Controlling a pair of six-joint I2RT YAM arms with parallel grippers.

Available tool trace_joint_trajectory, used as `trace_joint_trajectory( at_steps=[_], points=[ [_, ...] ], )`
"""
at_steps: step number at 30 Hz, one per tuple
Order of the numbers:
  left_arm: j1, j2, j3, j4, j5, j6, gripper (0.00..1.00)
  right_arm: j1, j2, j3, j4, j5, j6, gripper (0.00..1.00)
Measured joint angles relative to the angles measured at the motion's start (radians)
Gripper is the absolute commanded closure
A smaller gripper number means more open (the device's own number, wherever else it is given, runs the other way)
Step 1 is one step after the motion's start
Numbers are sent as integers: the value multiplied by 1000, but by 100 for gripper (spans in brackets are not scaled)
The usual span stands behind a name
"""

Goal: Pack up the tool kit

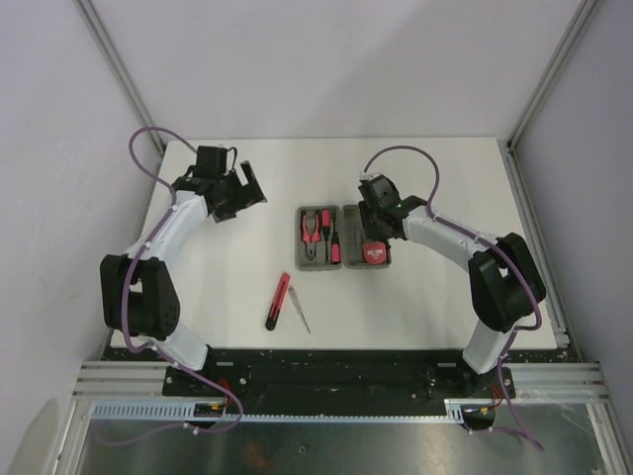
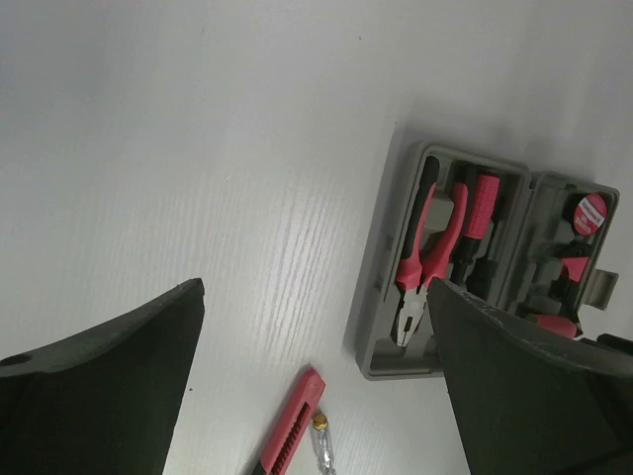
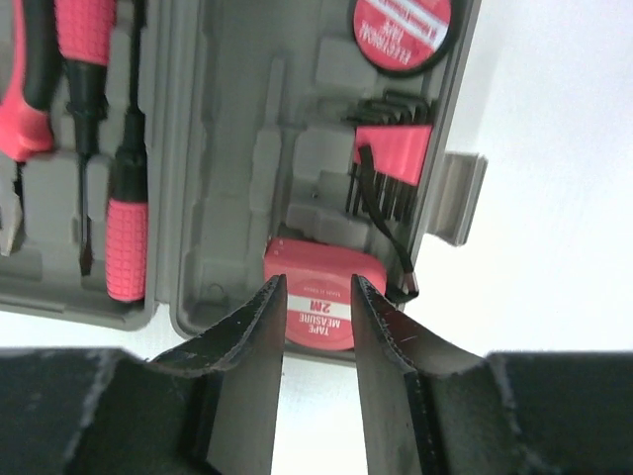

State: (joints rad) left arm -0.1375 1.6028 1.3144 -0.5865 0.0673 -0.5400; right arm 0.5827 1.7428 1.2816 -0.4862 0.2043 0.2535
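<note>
The grey tool kit case (image 1: 341, 265) lies open mid-table. Red-and-black pliers (image 1: 312, 230) and screwdrivers (image 1: 330, 237) sit in its left half, and a red tape measure (image 1: 374, 254) lies in its right half. My right gripper (image 3: 316, 287) hovers just above the tape measure (image 3: 321, 297), jaws narrowly parted with nothing between them. A red utility knife (image 1: 278, 300) and a thin clear-handled screwdriver (image 1: 300, 311) lie on the table in front of the case. My left gripper (image 1: 240, 194) stands wide open to the left of the case, holding nothing.
In the right wrist view the case's right half also holds a red hex key holder (image 3: 391, 148) and a round red tape roll (image 3: 401, 30); its latch (image 3: 457, 198) sticks out to the right. Metal frame posts (image 1: 119, 69) stand at the table's back corners.
</note>
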Motion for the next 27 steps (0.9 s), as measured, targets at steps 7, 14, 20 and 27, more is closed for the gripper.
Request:
trace_joint_trajectory(
  at_steps=[7, 14, 20, 27],
  points=[
    [-35, 9, 0, 0, 17, 8, 2, 10, 30, -43, -43, -21, 42, 64],
    [-70, 34, 0, 0, 29, 10, 2, 12, 64, -41, -53, -29, 56, 63],
    [-76, 37, 0, 0, 42, 10, 2, -1, 89, -17, -55, -35, 68, 62],
    [-109, 63, 0, 0, 53, 26, 5, -17, 86, -18, -50, -53, 75, 60]
  ],
)
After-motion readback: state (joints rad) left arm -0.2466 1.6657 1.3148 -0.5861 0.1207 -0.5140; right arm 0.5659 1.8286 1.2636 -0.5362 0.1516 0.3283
